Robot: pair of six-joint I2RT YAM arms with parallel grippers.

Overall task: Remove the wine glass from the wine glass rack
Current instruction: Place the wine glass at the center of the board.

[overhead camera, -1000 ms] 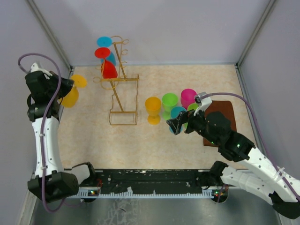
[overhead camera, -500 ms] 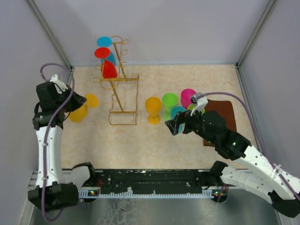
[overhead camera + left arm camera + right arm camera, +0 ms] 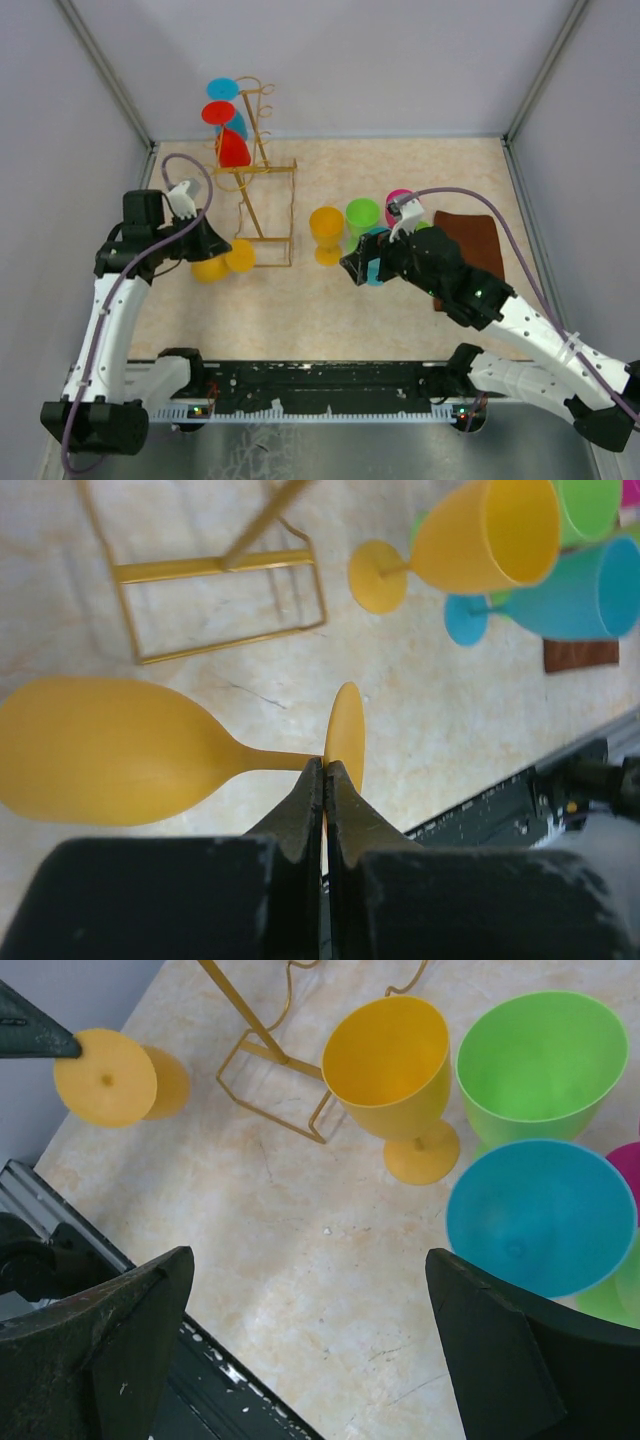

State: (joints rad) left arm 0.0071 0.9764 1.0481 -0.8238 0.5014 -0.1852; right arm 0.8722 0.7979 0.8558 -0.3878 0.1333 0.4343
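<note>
My left gripper (image 3: 325, 767) is shut on the rim of the foot of a yellow wine glass (image 3: 110, 750), which it holds sideways well above the table. From above, that glass (image 3: 222, 263) overlaps the front-left corner of the base of the golden wine glass rack (image 3: 262, 195). A red glass (image 3: 233, 149) and a blue glass (image 3: 238, 122) hang upside down on the rack's arms. My right gripper (image 3: 360, 268) stands open and empty, high over the table near several upright glasses. It (image 3: 310, 1330) faces the held yellow glass (image 3: 105, 1077).
Upright on the table stand a yellow glass (image 3: 326, 230), a green one (image 3: 362, 220), a blue one (image 3: 540, 1215) and a magenta one (image 3: 402, 205). A brown mat (image 3: 478, 240) lies at the right. Grey walls close the left, back and right.
My left arm has carried the yellow glass from the left wall toward the front and right, to beside the rack's base. My right gripper has drifted slightly left, still open.
</note>
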